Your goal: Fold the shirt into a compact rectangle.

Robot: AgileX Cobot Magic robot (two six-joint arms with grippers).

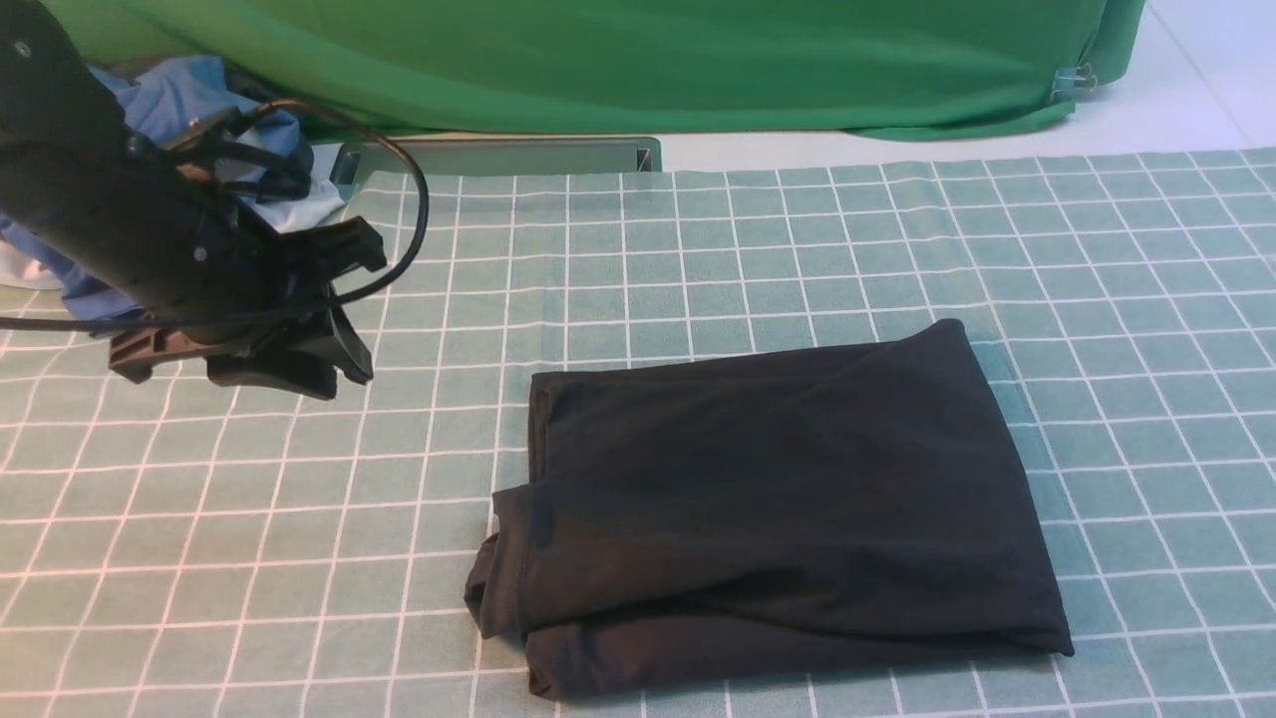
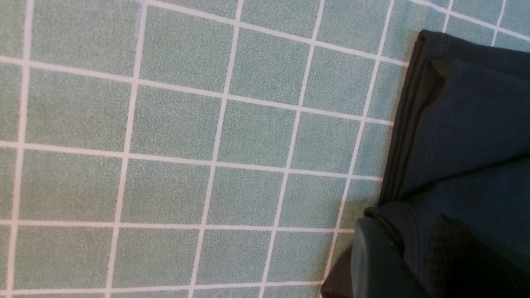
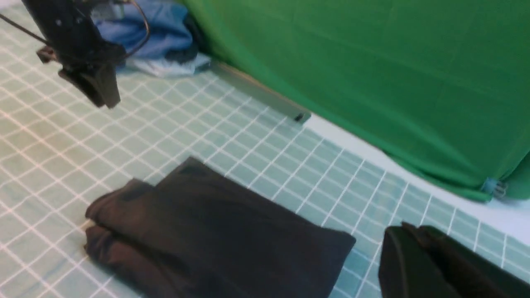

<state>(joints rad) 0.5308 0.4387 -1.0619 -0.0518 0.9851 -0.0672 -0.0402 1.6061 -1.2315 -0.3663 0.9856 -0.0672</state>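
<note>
Two grippers are at my command, and neither has any fabric: the left gripper [image 1: 346, 385] hangs with its fingers slightly parted, while the right gripper [image 3: 403, 231] is pressed together on nothing I can see. I judge the step in hand to be tidying the shirt [image 1: 778, 469] before another fold. I would open the left fingers wider, come down low over the bunched end [image 1: 495, 573], and take all its layers in one shallow pinch. A gentle outward draw should straighten it; lifting high could drag the top layer and unseat the fold. I'd use the right one to steady the opposite side, then square the near edge.

The shirt lies on the checked cloth [image 1: 249, 479], in front of me and somewhat right of centre. It is black, thin and already folded to a rough block. Its left end is crumpled and stepped, a lower layer peeks out along the near side, and a long slanting crease crosses the front. The right side looks much smoother.
</note>
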